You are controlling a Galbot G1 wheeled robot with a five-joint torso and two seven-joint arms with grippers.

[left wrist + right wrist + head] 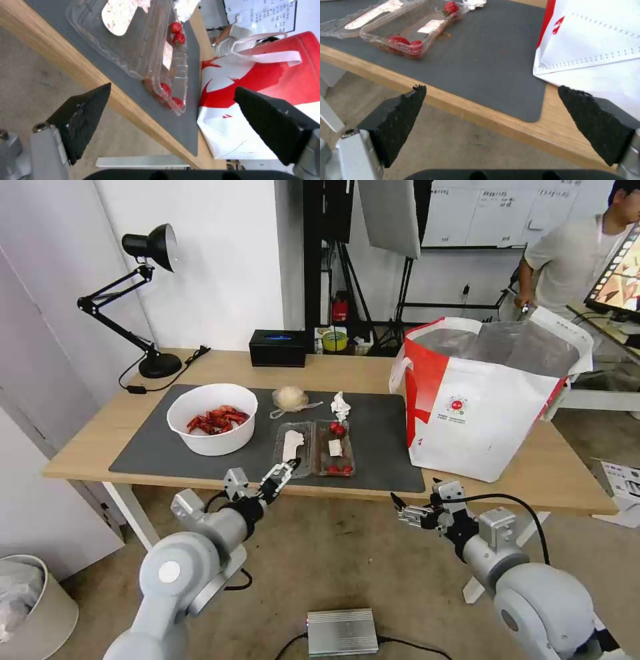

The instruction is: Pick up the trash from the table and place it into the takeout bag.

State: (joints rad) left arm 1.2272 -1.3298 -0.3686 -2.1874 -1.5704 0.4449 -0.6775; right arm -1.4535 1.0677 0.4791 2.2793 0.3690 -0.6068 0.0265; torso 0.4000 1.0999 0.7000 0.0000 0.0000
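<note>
Head view: both tools, left (289, 467) and right (399, 505), released, before table (93, 440)

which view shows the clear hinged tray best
The head view: the clear hinged tray lies whole and open on the mat. The left wrist view shows most of it close up, cut by the picture's edge; the right wrist view shows one half and a strip of the other.
</note>
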